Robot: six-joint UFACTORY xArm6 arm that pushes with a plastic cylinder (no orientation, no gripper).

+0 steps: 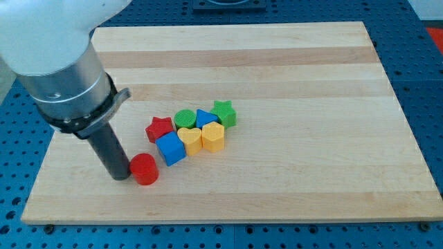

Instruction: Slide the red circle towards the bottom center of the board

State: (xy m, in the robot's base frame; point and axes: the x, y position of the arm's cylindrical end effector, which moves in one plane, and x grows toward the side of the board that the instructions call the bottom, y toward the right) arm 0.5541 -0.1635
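Note:
The red circle is a short red cylinder on the wooden board, left of centre and near the view's bottom. My tip is the lower end of the dark rod. It stands right against the red circle's left side, touching or almost touching it. The rod rises up and left into the grey arm body, which hides the board's top left corner.
A tight cluster lies just up and right of the red circle: red star, blue cube, green circle, yellow heart, blue block, yellow hexagon, green star. The blue cube is closest.

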